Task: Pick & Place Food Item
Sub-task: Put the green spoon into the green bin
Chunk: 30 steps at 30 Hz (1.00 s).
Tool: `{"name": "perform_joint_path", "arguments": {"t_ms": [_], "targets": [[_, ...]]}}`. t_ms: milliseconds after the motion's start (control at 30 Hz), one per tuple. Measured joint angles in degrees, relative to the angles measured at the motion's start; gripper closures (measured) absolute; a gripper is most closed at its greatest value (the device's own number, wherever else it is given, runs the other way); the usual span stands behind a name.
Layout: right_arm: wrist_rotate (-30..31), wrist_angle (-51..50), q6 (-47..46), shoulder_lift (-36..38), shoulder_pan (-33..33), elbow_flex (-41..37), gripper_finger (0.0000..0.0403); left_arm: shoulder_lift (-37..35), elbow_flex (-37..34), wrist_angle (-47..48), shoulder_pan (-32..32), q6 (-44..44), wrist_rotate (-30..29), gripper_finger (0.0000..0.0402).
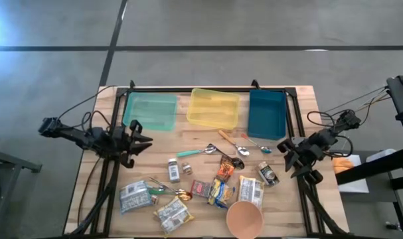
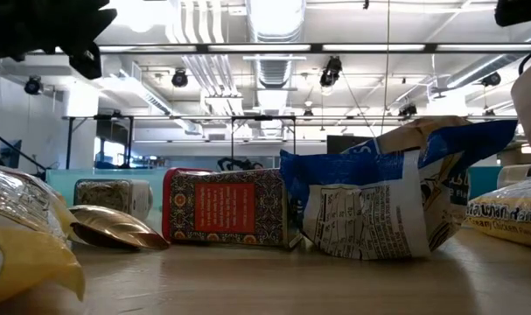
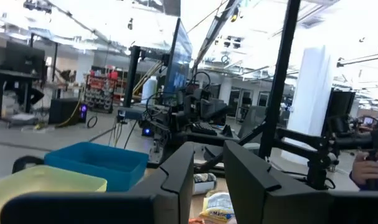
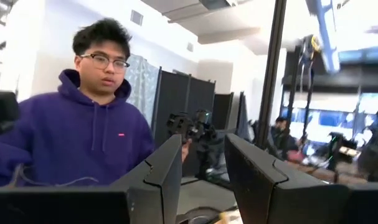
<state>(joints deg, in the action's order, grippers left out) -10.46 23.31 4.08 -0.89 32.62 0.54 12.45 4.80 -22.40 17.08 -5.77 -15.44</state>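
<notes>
Both arms wait at the tabletop (image 1: 88,192) edges: left gripper (image 1: 140,139) and right gripper (image 1: 285,151), jaws slightly parted, hold nothing. Food packets (image 1: 220,192) lie scattered near; three bins (image 1: 213,108) stand far, presumably to receive them.

Packets (image 1: 218,191) crowd front; bare wood (image 1: 151,143) seemingly passable.

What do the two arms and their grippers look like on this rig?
Both arms are black with jointed links and loose dark cables trailing outward. The left gripper and the right gripper each end in two flat, angular black fingers with stepped inner edges. No markings are visible.
</notes>
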Motion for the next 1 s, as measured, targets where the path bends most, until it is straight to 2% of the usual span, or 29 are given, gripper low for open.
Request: {"name": "perform_joint_path", "arguments": {"t_ms": [200,267,333,400,533,567,633,800,1000], "targets": [[-0.02,1.07,12.79,0.0,0.0,0.0,0.0284,5.56,7.82,11.19,-1.22,0.64,-0.82,0.0308],[-0.01,2.54,14.2,0.0,-0.01,0.0,0.0284,7.87,10.18,13.6,-1.37,2.19,-3.81,0.0308],[1.99,3.57,11.05,0.0,-0.01,0.0,0.0284,10.2,11.79,14.55,-1.41,2.61,-8.26,0.0308],[8.59,3.66,3.97,0.0,-0.02,0.0,0.0284,12.27,13.05,16.46,-1.42,2.88,-12.92,0.0308],[26.87,-0.18,-7.63,-0.76,-0.09,0.0,0.0284,16.42,14.79,17.01,-1.47,2.97,-23.97,0.0308],[29.51,-1.13,-8.82,-0.96,-0.09,-0.02,0.0284,17.48,15.07,16.94,-1.5,2.97,-25.91,0.0308],[30.9,-1.74,-9.33,-1.32,-0.07,-0.02,0.0284,19.39,15.75,16.54,-1.88,2.94,-29.0,0.0308],[31.12,-5.05,-8.67,-1.5,-0.04,2.21,0.0284,23.38,17.96,15.94,-3.31,2.52,-29.61,0.0308],[31.83,-20.47,-10.85,-3.57,-0.04,12.08,0.0284,26.92,20.3,16.17,-4.69,2.96,-21.89,0.0308]]}}
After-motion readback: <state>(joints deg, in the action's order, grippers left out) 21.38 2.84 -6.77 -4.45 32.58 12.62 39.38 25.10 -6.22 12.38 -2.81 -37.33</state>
